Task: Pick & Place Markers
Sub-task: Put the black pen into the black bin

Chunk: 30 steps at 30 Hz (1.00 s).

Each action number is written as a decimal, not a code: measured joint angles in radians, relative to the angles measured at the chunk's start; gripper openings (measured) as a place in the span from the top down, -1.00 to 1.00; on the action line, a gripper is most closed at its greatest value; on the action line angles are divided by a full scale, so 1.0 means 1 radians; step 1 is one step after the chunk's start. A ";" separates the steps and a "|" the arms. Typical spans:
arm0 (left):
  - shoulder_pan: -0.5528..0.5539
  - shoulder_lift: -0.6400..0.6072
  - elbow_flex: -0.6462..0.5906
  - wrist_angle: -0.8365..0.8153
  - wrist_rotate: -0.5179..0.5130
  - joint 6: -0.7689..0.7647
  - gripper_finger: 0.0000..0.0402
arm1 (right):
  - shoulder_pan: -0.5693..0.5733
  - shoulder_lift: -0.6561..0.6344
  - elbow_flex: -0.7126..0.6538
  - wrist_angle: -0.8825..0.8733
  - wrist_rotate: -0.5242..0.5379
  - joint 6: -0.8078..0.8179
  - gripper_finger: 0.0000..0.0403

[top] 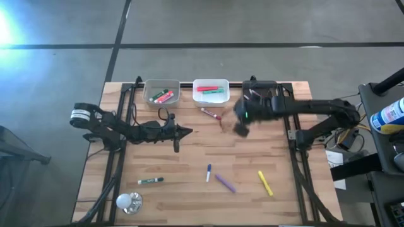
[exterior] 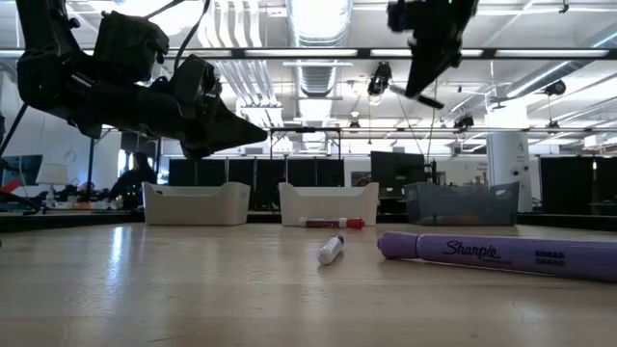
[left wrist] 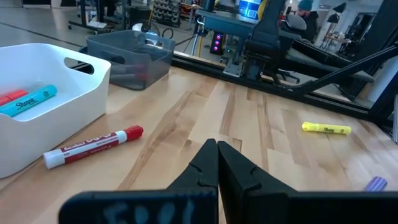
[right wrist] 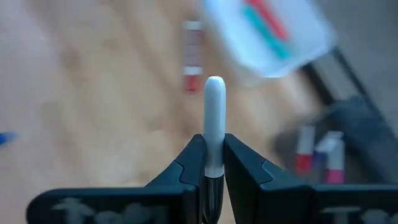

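Pinched upright between the fingers of the right gripper (right wrist: 213,163), a white-capped marker (right wrist: 214,118) pointing its long axis straight out past the fingertips, hanging right of centre in the high view just below the white bin (top: 211,91) at the top. Waiting left of centre, the left gripper (left wrist: 217,163), clamped shut on nothing.
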 joint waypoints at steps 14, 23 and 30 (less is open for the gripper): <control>0.001 0.000 0.000 -0.006 0.000 0.001 1.00 | -0.561 0.096 -0.097 0.095 -0.119 -0.376 0.79; 0.002 -0.024 0.000 0.012 -0.016 -0.066 1.00 | -0.714 0.167 -0.244 0.247 -0.209 -0.444 0.79; 0.002 -0.048 0.000 0.013 -0.017 -0.043 1.00 | -0.764 0.187 -0.311 0.316 -0.216 -0.466 0.79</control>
